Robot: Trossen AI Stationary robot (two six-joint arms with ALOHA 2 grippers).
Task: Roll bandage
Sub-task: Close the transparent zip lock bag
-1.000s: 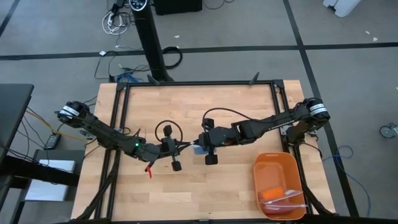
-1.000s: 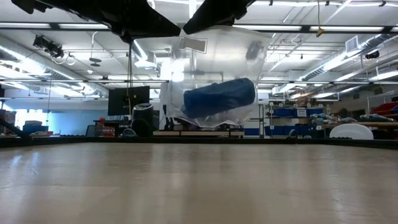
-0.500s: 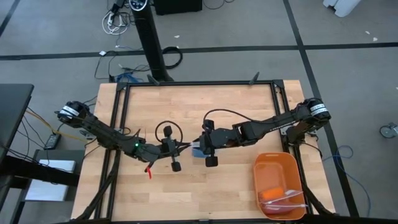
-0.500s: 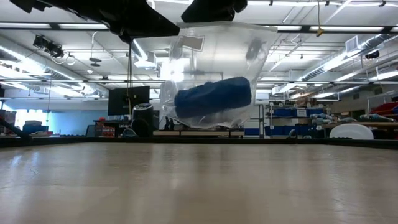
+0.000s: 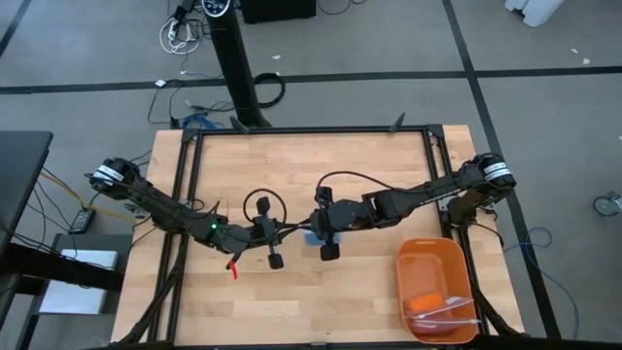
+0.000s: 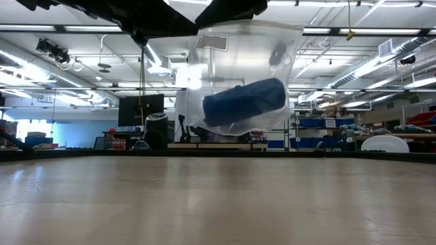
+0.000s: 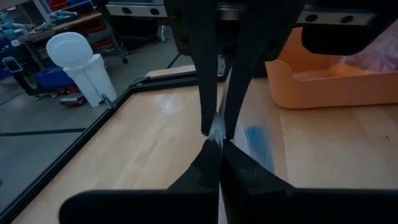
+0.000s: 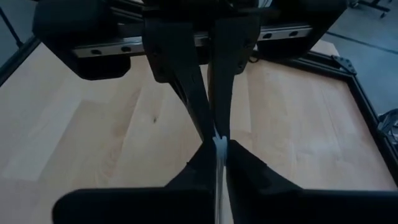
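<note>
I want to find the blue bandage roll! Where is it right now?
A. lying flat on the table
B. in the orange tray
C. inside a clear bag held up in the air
C: the low view shows the bandage inside the clear bag, which hangs above the table.

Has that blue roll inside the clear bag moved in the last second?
Yes. In the low view the bandage has tipped within the plastic bag: its right end now sits higher against the shelving behind, a steeper slant than before.

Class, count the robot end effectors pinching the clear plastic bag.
2. The left end effector and right end effector meet above the table's middle, both shut on the clear bag's top edge.
</note>
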